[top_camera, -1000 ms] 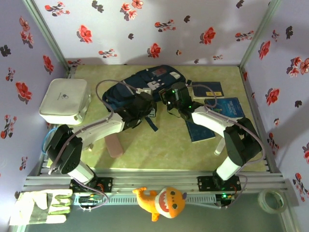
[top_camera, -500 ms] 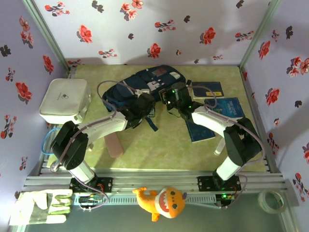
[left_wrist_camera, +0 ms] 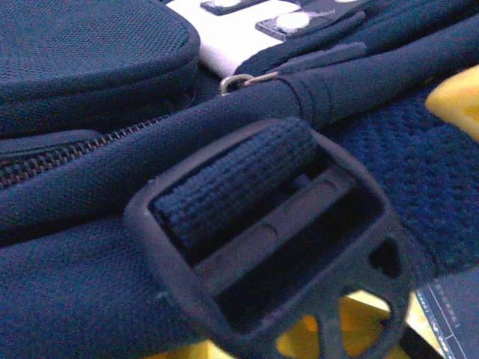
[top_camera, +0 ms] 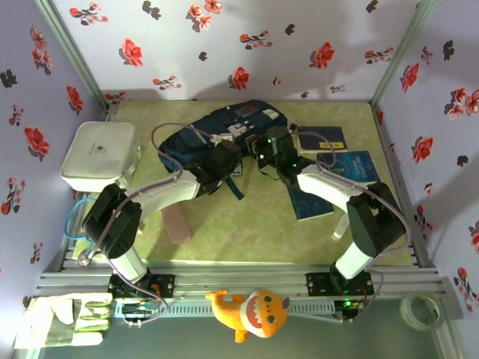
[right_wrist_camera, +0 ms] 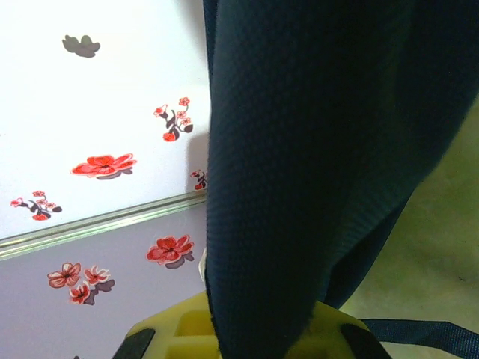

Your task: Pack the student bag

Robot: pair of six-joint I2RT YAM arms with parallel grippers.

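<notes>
The student bag [top_camera: 202,138], navy-blue with white trim, lies at the back middle of the table. My left gripper [top_camera: 222,162] sits at its near edge. In the left wrist view a black strap buckle [left_wrist_camera: 269,239] and navy mesh lie between the yellow fingertips [left_wrist_camera: 458,96], which are still closing on the bag. My right gripper [top_camera: 267,146] is at the bag's right end. It is shut on a fold of the bag's fabric [right_wrist_camera: 299,172] that rises from between its yellow fingers [right_wrist_camera: 176,333].
A white rounded box [top_camera: 97,155] stands at the left. Blue books [top_camera: 322,140] [top_camera: 353,164] [top_camera: 310,202] lie right of the bag, under the right arm. A pink flat item [top_camera: 177,224] rests near the left arm. Flowered walls close in three sides.
My left arm has moved only slightly at the bag's near edge, its gripper staying on the bag. The right arm and its hold are unchanged.
</notes>
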